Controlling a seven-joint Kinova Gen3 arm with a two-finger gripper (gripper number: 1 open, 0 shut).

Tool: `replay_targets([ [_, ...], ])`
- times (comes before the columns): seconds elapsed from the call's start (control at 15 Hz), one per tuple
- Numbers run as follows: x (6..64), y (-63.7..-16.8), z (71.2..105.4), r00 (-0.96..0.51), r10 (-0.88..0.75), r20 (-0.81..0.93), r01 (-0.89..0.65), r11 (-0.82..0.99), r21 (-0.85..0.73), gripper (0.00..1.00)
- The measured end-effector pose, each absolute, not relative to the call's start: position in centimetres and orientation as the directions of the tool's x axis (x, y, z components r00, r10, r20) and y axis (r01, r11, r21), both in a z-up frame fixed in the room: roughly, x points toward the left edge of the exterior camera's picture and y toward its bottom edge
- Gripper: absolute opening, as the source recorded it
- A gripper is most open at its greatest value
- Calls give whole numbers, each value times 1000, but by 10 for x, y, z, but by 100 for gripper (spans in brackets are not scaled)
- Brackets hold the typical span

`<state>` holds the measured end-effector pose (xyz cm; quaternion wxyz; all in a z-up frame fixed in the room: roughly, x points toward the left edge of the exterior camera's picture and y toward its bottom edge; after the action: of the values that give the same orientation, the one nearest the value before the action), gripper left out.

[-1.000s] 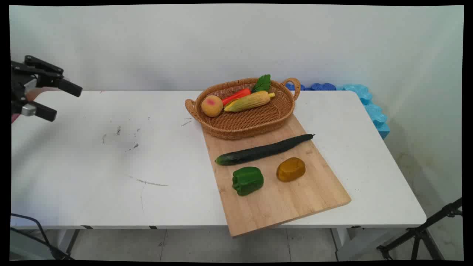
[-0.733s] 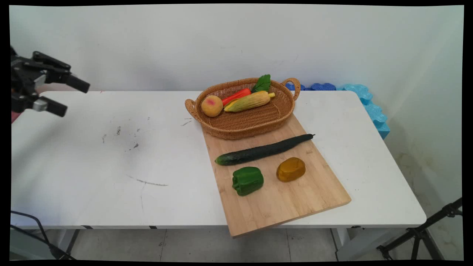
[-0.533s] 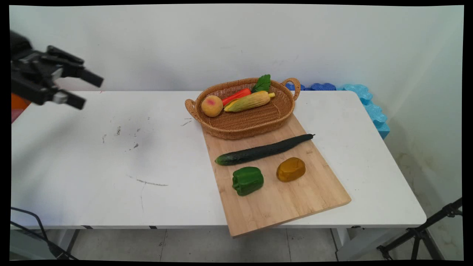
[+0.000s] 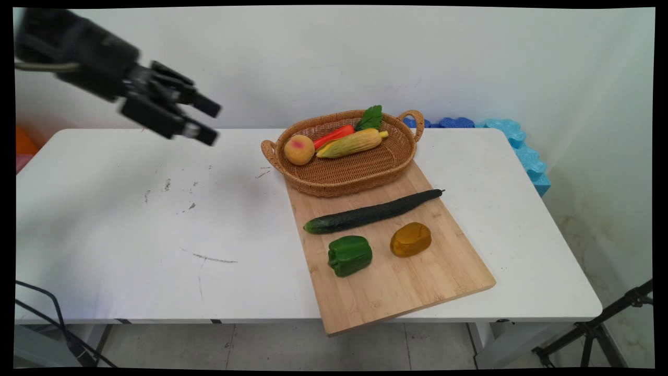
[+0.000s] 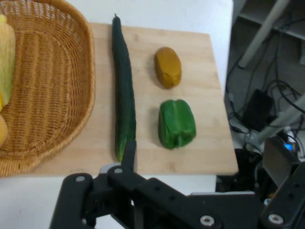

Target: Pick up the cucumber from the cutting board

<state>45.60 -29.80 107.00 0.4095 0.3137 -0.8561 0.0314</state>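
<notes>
Gripper [image 4: 211, 124]: raised in the air above the far left part of the table, apart from everything; fingers pointed to the right and slightly down, toward the basket.
Finger state: spread wide, nothing between them.
Nearest thing: basket [image 4: 349, 175], oval, woven, with a handle at each end; left handle closest to the fingertips, not touched.
Basket contents: peach [image 4: 299, 150] at the left end; corn cob [image 4: 355, 143] lying lengthwise; carrot [image 4: 334, 136] behind the corn, with a green leaf [image 4: 370, 117] at its far end.
Cutting board [image 4: 396, 292]: wooden, set at an angle; far end under the basket, near corner past the table's front edge.
Cucumber [image 4: 373, 211]: long, dark green, flat on the board just in front of the basket, not touching it; in the hand view, one end showing just above the left finger.
Green pepper [image 4: 349, 255]: on the board, near the cucumber's left end, apart from it.
Yellow-brown vegetable [image 4: 410, 239]: on the board, right of the green pepper, apart from both pepper and cucumber.
Table [image 4: 130, 235]: white, with dark scuff marks on the left half.
Surroundings: blue foam [image 4: 522, 151] along the table's far right corner; black stand [image 4: 600, 329] on the floor at lower right.
</notes>
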Motion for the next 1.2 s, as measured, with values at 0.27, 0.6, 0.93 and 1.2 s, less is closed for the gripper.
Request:
replay_targets([
  [0.27,400,-324,1044,-482,-542,688,-601,776,191,100],
  [0.6,332,-361,993,-514,-577,635,-645,748,158,100],
  [0.93,286,-385,943,-546,-616,568,-676,725,135,100],
  [1.2,261,-397,911,-570,-629,528,-686,718,114,100],
])
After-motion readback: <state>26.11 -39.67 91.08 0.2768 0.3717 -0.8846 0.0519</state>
